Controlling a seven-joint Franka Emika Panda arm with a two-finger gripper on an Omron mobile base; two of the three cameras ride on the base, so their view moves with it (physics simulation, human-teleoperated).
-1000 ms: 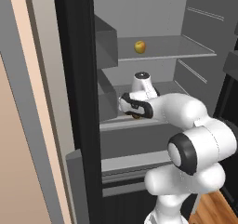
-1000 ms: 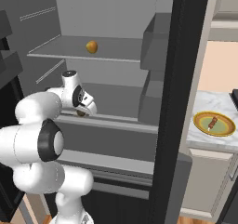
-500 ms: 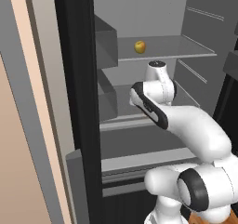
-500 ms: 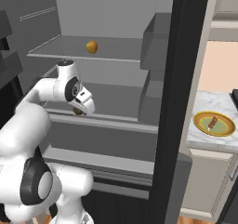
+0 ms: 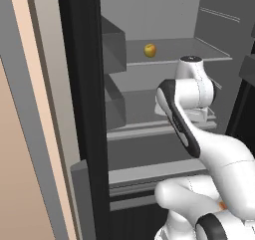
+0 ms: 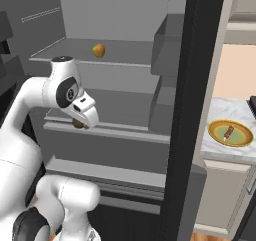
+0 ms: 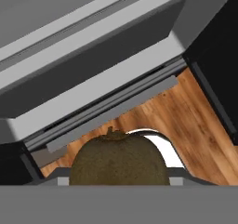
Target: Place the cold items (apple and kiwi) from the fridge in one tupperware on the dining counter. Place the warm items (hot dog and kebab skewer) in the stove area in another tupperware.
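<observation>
A brown kiwi (image 7: pixel 118 160) sits low in the hand view between my fingers, and my gripper (image 7: pixel 118 177) is shut on it. From the right base view the kiwi (image 6: pixel 77 124) hangs under my gripper (image 6: pixel 80 123) in front of the fridge's middle shelf (image 6: pixel 120 130). A yellow apple (image 5: pixel 150 50) lies on the upper shelf, also seen as the apple (image 6: pixel 99 50) above and behind my hand. The kebab skewer (image 6: pixel 229 132) rests on a yellow plate (image 6: pixel 217 129) on the counter to the right. The hot dog and tupperware are out of view.
The open fridge door's dark edge (image 6: pixel 192 110) stands right of my arm, and door bins (image 5: pixel 115 102) line the left side. A marble counter (image 6: pixel 220 152) lies beyond the door. Wooden floor (image 7: pixel 186 116) shows below the hand.
The arm has folded up and swung, its upper link now standing before the shelves. The hand with the kiwi has drawn back out past the middle shelf's front edge. The apple has not moved.
</observation>
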